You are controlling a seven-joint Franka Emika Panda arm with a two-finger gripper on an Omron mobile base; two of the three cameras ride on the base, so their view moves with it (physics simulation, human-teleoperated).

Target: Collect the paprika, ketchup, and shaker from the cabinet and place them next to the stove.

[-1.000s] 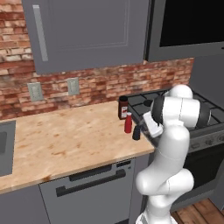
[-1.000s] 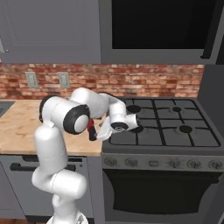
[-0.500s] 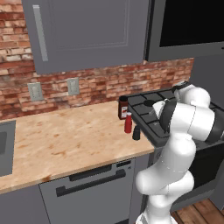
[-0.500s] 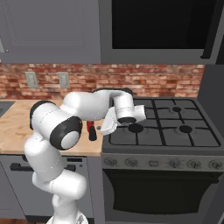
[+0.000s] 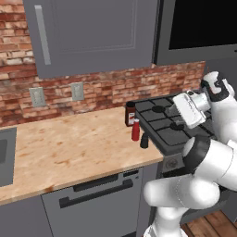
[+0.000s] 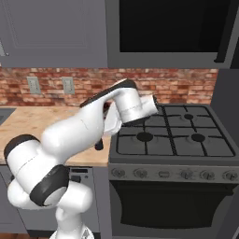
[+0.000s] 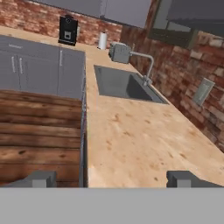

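On the desk (image 5: 69,148) you can see the three things standing together near its right end, just beside the stove (image 5: 171,125). The paprika (image 5: 130,114) stands upright at the back, the ketchup (image 5: 135,129) is just in front of it, and the shaker (image 5: 144,140) is the closest to the front edge, all three near each other in a short diagonal line. The cabinet (image 5: 92,34) hangs above on the brick wall and its door is closed, with the bar handle at the left side. In the right base view the arm covers most of this group, and you see only the shaker (image 6: 99,146) as a small dark shape at the desk edge. The claw (image 7: 111,178) has its two fingers wide apart with nothing between them; under it in the hand view lie the wooden desk and farther away a sink (image 7: 124,85) with a faucet (image 7: 146,65).
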